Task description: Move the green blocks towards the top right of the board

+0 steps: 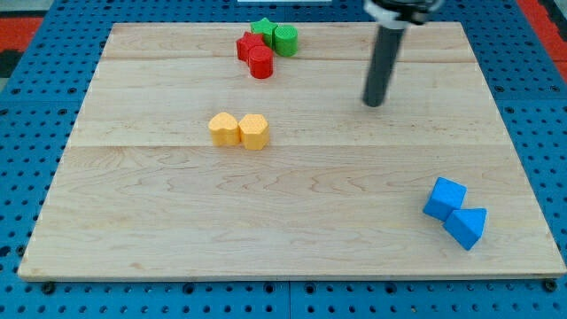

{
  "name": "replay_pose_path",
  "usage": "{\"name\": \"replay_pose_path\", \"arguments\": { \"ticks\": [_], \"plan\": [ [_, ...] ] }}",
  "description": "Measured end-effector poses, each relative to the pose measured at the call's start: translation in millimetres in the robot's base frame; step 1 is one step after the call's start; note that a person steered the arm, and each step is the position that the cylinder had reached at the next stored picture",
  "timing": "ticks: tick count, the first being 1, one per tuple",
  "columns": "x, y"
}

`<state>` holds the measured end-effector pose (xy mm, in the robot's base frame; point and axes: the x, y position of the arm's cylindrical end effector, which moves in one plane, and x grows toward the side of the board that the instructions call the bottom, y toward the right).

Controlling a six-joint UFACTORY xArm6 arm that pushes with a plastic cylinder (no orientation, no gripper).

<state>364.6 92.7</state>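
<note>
- Pale wooden board (292, 221): carries all blocks.
- Green star block (263, 29) and green cylinder (285, 39): far edge, left of centre, touching each other and two red blocks (255, 53); the pair's long axis runs roughly left-right; neither has a clear facing.
- My tip (375, 103): bare rod, no fingers to open or close; well apart, right of the greens.
- Step, judged: approach. Next move calls for circling to the greens' left, then pushing right.
- Yellow pair (239, 130): mid-board.
- Blue pair (455, 213): near right.
</note>
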Motion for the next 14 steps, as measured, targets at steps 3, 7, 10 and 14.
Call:
{"name": "replay_pose_path", "arguments": {
  "ticks": [3,7,10,14],
  "plan": [
    [-45.1,-220.1],
    [-156.2,-214.4],
    [-138.4,-106.5],
    [-46.1,37.9]
  ]
}}
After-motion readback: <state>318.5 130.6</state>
